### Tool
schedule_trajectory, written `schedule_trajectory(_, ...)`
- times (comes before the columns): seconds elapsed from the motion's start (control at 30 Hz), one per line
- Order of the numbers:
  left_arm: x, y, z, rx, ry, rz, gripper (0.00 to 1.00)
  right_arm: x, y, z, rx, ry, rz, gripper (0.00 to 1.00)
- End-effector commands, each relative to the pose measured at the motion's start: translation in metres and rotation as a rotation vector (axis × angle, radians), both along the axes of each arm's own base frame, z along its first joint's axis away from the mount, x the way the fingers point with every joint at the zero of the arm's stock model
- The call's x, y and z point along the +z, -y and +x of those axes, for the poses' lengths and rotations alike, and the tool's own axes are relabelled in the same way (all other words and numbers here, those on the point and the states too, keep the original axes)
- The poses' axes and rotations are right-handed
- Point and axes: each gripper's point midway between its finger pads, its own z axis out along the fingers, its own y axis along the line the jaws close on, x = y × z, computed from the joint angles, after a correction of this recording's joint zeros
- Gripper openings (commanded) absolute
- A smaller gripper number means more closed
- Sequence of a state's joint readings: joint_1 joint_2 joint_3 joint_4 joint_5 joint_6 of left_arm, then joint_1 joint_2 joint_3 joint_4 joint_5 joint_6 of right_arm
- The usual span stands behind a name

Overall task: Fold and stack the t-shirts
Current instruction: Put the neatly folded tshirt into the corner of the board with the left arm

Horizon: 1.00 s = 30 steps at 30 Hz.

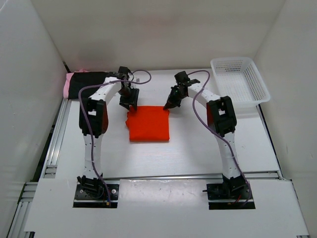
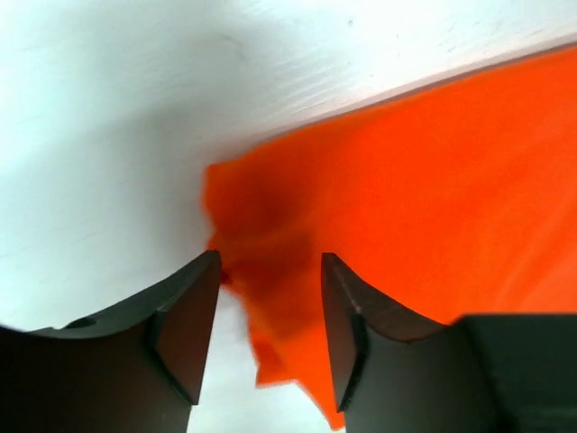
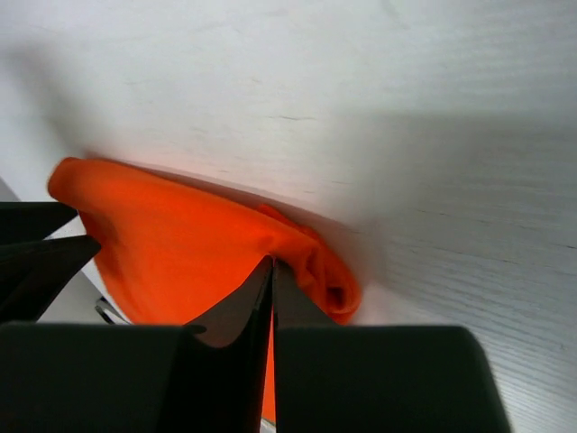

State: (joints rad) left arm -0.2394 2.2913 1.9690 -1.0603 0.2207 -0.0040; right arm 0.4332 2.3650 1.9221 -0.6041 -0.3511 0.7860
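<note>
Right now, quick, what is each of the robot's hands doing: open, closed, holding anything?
Left hand: open, fingers apart over a corner of the orange-red t-shirt.
Right hand: closed, pinching the same t-shirt's edge.

The white counter (image 1: 198,153) carries a folded orange-red shirt (image 1: 148,124) at its middle, a black shirt (image 1: 86,84) with a pink shirt (image 1: 66,87) at the far-left corner, and a white basket (image 1: 240,84) far right.

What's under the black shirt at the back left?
A pink shirt: only its left edge and a bit at the back show past the black shirt. The rest is covered, so its fold can't be judged.
</note>
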Motion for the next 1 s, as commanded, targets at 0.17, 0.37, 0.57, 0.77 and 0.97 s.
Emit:
schedule_trajectory(0.17, 0.095, -0.018, -0.005, 0.035, 0.214, -0.164, 1.0, 0.072, 0.008, -0.018, 0.036, 0.128, 0.027, 0.36)
schedule_trajectory(0.37, 0.033, -0.019, -0.067, 0.044, -0.053, -0.187, 1.0, 0.035, 0.019, -0.086, 0.089, 0.001, -0.03, 0.5)
schedule_trajectory(0.57, -0.001, -0.009, -0.089, 0.04, -0.182, -0.252, 1.0, 0.009, 0.003, -0.113, 0.135, -0.078, -0.02, 0.5)
schedule_trajectory(0.77, -0.024, 0.001, -0.098, 0.042, -0.276, -0.308, 0.9, -0.004, -0.007, -0.119, 0.126, -0.103, 0.007, 0.41)
schedule_trajectory(0.97, -0.043, 0.026, -0.118, 0.025, -0.415, -0.415, 0.55, -0.01, -0.01, -0.124, 0.11, -0.116, 0.012, 0.37)
